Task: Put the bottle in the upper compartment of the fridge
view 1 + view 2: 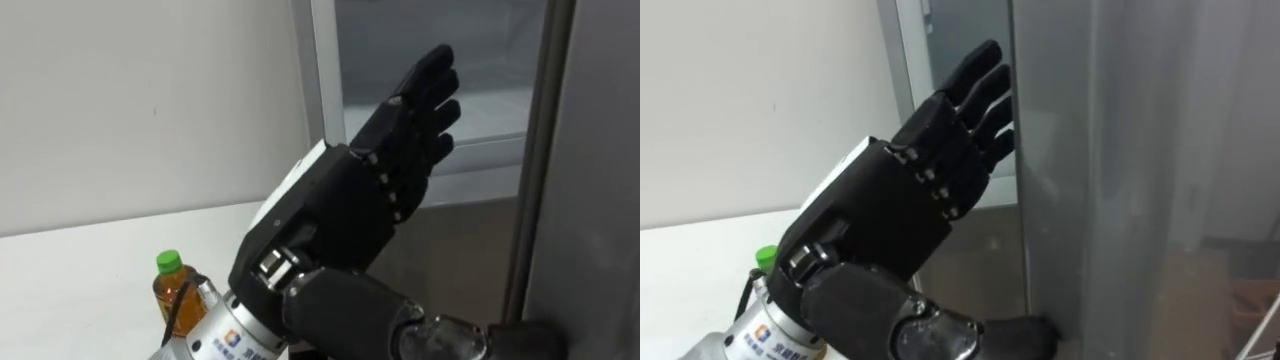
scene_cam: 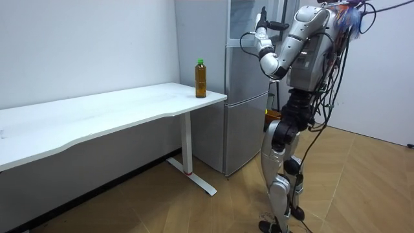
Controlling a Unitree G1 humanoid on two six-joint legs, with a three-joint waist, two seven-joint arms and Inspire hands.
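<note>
Left robot hand (image 1: 345, 205) flat, perhaps touching fridge (image 2: 246, 116); room view: bottle (image 2: 200, 78) on table (image 2: 116, 110).

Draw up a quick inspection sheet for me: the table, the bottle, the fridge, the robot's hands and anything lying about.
Surface: white table, carrying just the bottle.
Job's things: bottle, amber with a green cap, stands upright on the table's corner beside the fridge; not yet picked up.
Clutter: nothing seen on the table.
Hands: left hand is raised with straight fingers at the edge of the open grey upper door; I cannot tell if it touches.
Cables: nothing seen beyond the robot's own.
Surroundings: the robot stands facing the fridge; white wall, wooden floor.
</note>
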